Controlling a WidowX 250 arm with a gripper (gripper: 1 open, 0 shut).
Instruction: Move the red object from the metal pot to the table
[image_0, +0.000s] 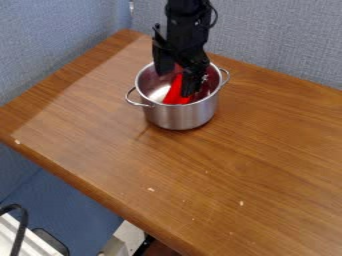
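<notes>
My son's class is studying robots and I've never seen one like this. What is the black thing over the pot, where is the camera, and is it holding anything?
The black thing is the gripper, the two-fingered hand at the end of a robot arm. It points straight down into a shiny metal pot, and its fingers are open. Inside the pot lies a red object, right at the fingers, but nothing shows it gripped or lifted. The pot stands on a brown wooden table. The single camera looks down at the table from above and in front.
</notes>
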